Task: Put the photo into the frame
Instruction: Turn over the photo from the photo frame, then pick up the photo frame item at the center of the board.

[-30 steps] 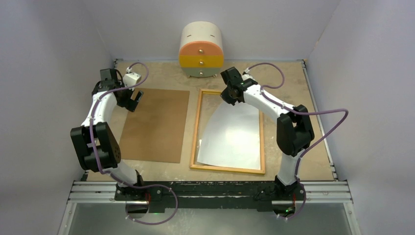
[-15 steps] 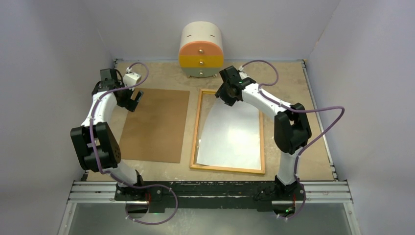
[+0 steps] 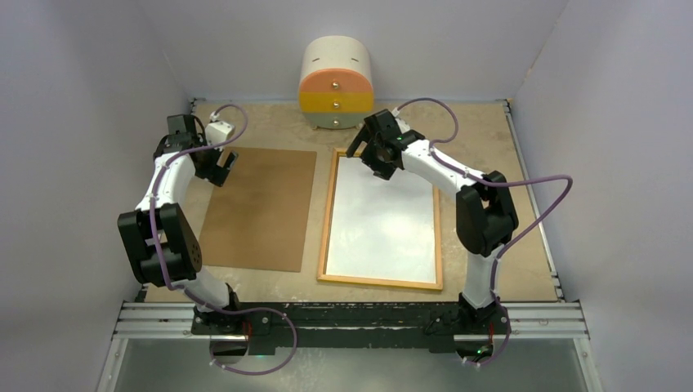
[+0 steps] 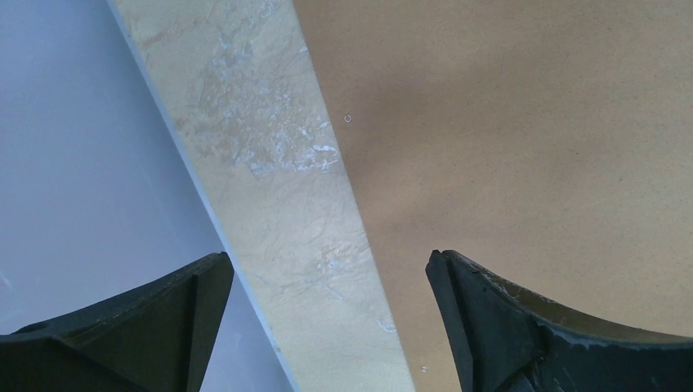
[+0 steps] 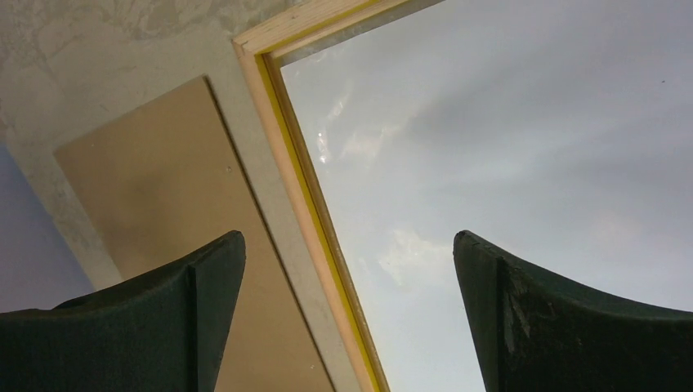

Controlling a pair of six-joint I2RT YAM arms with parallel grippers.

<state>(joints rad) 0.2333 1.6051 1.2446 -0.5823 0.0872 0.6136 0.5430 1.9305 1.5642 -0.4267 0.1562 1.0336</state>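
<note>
Beige tabletop (image 3: 270,122): white-backed glossy photo (image 3: 380,216) flat inside thin wooden frame (image 3: 328,220), long axis 12-to-6. Right gripper (image 5: 350,245) nearer, above 12 o'clock end, jaws wide, empty; left gripper (image 4: 327,261) likewise.

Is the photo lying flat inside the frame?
Flat inside: the photo fills the frame, white back up, no corner raised.

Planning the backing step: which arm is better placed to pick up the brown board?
Left: the left hand hovers open over the brown board's left edge; the right hand is over the frame.
</note>
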